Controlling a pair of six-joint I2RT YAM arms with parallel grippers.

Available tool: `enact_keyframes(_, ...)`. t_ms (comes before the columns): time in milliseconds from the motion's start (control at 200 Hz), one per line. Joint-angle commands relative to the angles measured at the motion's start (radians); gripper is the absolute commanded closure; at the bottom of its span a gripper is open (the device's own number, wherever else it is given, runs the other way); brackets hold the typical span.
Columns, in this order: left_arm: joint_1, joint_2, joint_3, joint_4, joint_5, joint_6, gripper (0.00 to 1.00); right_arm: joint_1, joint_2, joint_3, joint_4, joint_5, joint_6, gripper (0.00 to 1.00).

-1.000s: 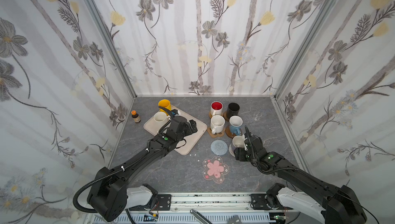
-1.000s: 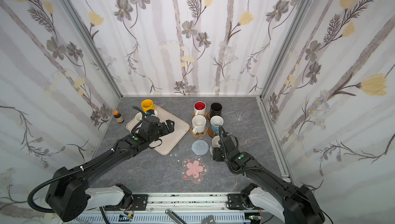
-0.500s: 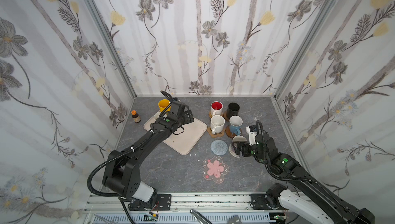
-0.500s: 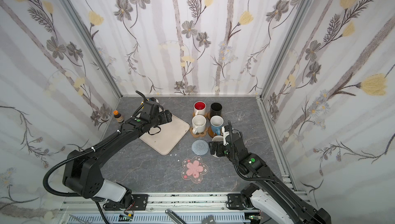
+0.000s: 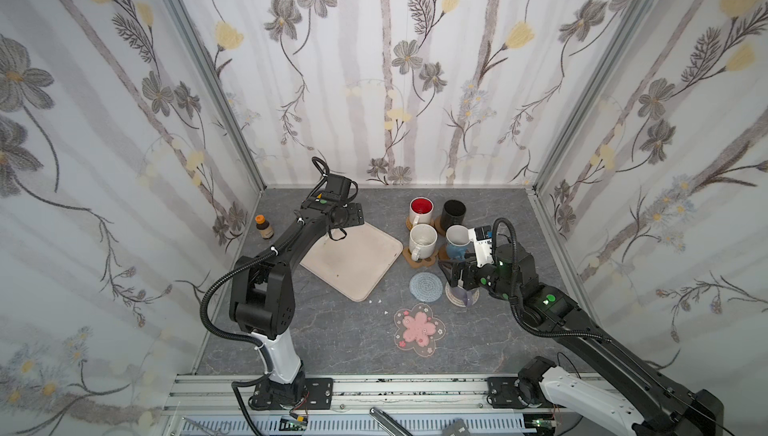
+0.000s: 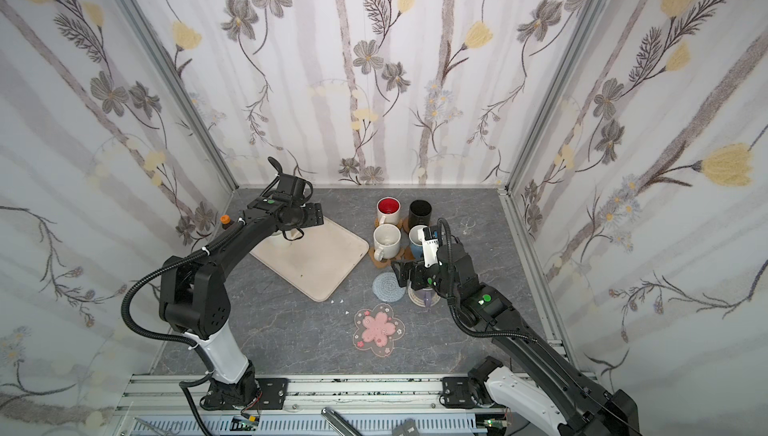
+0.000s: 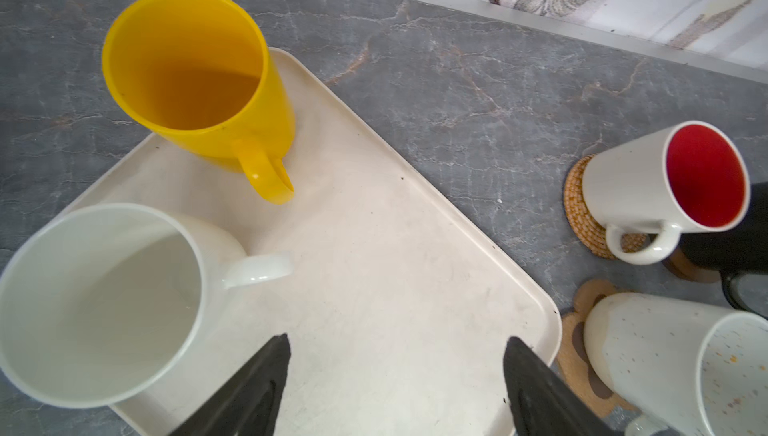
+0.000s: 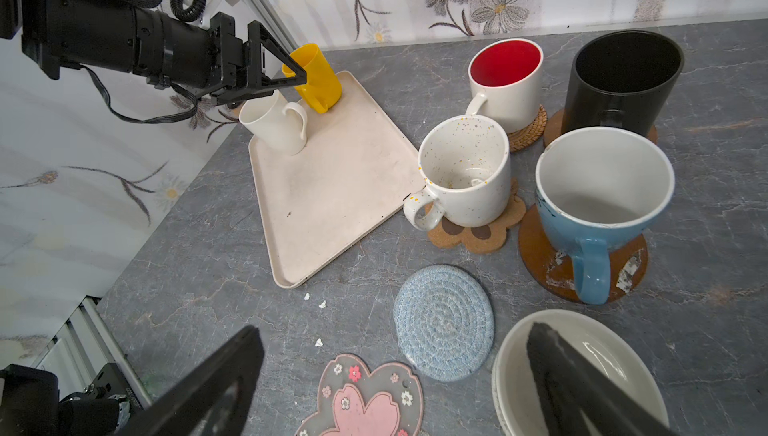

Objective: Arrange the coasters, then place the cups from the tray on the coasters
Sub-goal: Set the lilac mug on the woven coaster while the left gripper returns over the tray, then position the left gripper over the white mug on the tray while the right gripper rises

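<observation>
Yellow mug and a cream-white mug stand at the far end of the tray, and my left gripper hangs above it, jaws apart and empty. My right gripper is spread wide too, gripping nothing, one finger over the lavender-grey mug, beside the bare grey-blue knitted coaster and pink blossom coaster

The grey marbled tabletop bears a beige tray under the left claw — grey-blue knitted coaster and pink blossom coaster just beside the right claw.
</observation>
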Motion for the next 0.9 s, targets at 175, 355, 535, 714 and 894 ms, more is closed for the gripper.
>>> enact_keyframes(175, 0.049, 0.135, 0.141, -0.037, 0.035, 0.02, 0.18, -0.005, 0.05, 0.009, 0.085, -0.018, -0.045, 0.0)
enact_keyframes(355, 0.067, 0.211, 0.205, -0.054, 0.038, 0.019, 0.22, -0.01, 0.074, 0.009, 0.099, -0.017, -0.042, 0.0)
enact_keyframes(535, 0.085, 0.25, 0.234, -0.057, 0.032, 0.024, 0.22, -0.023, 0.095, 0.009, 0.111, -0.022, -0.045, 0.0)
enact_keyframes(714, 0.09, 0.281, 0.246, -0.064, 0.035, 0.029, 0.24, -0.043, 0.126, 0.039, 0.119, -0.043, -0.043, 0.0)
enact_keyframes(894, 0.09, 0.288, 0.227, -0.065, 0.038, 0.016, 0.27, -0.064, 0.138, 0.041, 0.125, -0.068, -0.039, 0.0)
